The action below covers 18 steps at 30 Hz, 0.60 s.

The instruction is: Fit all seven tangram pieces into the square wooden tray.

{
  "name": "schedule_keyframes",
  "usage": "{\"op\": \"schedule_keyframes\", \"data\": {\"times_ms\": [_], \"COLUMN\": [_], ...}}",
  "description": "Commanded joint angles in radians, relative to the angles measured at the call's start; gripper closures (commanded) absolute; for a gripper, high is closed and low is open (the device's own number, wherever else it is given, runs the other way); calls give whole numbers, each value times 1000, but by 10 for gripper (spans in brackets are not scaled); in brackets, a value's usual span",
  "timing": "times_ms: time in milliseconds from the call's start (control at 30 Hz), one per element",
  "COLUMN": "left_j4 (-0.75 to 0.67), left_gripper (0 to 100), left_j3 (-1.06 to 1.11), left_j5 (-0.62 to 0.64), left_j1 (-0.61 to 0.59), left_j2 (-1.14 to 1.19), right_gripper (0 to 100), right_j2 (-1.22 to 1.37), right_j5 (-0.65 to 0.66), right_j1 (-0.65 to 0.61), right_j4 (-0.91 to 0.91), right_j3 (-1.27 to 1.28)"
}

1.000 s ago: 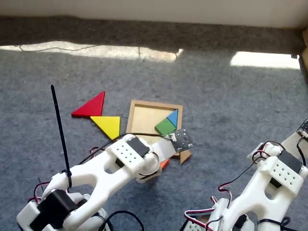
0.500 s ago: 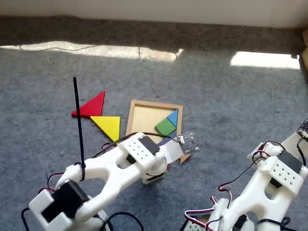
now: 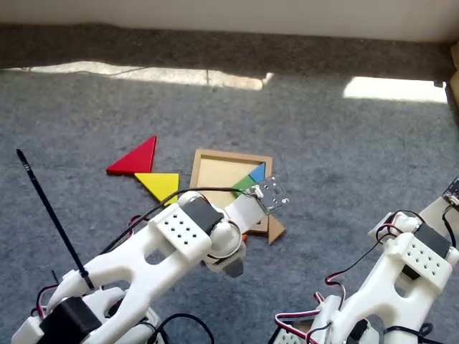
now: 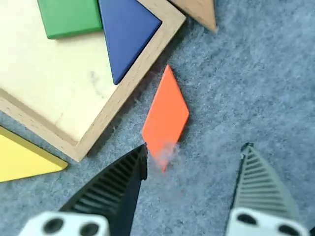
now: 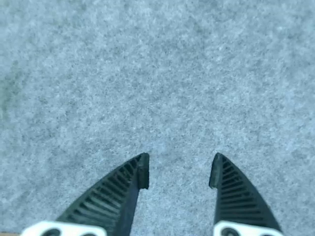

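orange parallelogram [image 4: 166, 118] lies flat on the carpet [image 4: 256, 73] just outside the tray [image 4: 125, 88] rim; its long axis points into the left gripper [image 4: 194, 147], jaws spread, nearer the dark finger; right gripper [image 5: 178, 172], also spread, is well apart.

Surface [image 3: 344, 158]: grey, speckled carpet pile; tray [image 3: 215, 168]: pale natural wood with a slightly darker rim; square piece [image 4: 69, 17]: green; triangle beside it in the tray [image 4: 125, 34]: blue; parallelogram [image 4: 166, 115]: orange; triangle at the tray's corner [image 4: 199, 9]: unpainted tan wood; two large triangles: red [image 3: 136, 159] and yellow [image 3: 163, 186]; left arm [image 3: 179, 244] and right arm [image 3: 409, 272]: white shells with black motors and black cables; left end effector [image 4: 195, 147]: ribbed fingers, one black, one greyer; right end effector [image 5: 180, 157]: black, ribbed.
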Motion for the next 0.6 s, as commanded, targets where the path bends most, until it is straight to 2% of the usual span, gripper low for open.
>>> {"op": "schedule_keyframes", "data": {"times_ms": [0,67,167,267,433,567], "left_j4": [5,-14,-127,-201,-204,-178], "left_gripper": [745,760,763,764,765,795], "left_j3": [-22,-7,58,81,-33,-113], "left_j5": [15,18,20,20,21,21], "left_j1": [12,12,12,12,-5,-19], "left_j2": [-35,-35,-12,101,332,423], "right_gripper": [793,793,793,793,793,793], "right_j2": [-18,-18,-18,-18,-18,-18], "right_j5": [0,0,0,0,0,0], "right_j1": [-8,-8,-8,-8,-8,-7], "right_j4": [-16,-16,-16,-16,-16,-16], "right_j3": [-4,-4,-4,-4,-4,-4]}}
